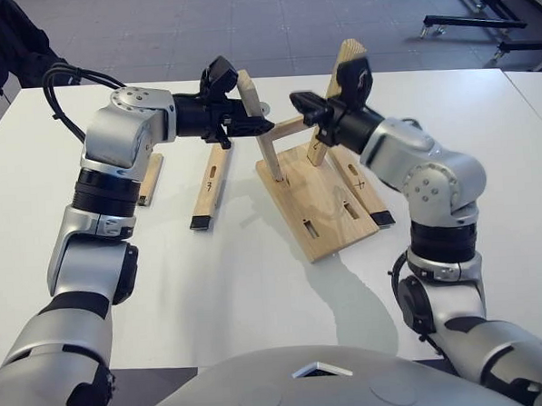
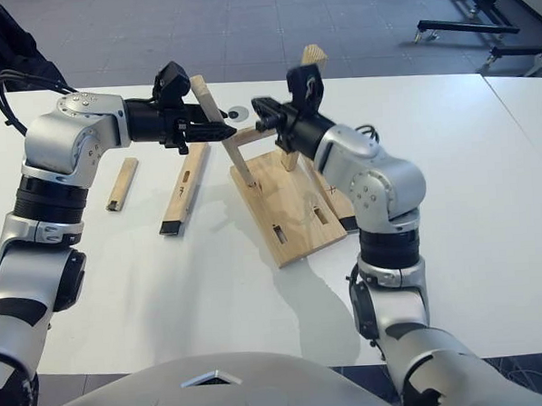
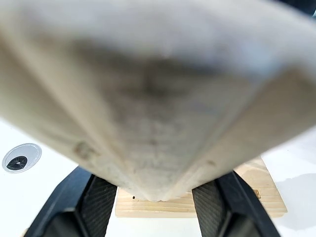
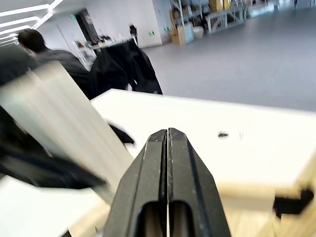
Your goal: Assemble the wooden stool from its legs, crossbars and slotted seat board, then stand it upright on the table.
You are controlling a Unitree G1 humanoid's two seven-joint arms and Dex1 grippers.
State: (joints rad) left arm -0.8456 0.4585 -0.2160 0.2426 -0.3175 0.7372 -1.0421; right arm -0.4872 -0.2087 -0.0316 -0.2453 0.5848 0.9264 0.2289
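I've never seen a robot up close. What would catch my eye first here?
A wooden seat board lies flat on the white table. Above it the left pincer grips a tilted leg standing in the board, and the right pincer, shut, hangs close by. A loose leg lies flat left of the board.

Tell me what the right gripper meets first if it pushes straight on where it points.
Probably the tilted leg held by the left gripper, just ahead of the right gripper; depth is unclear, so it might slip past beside it.
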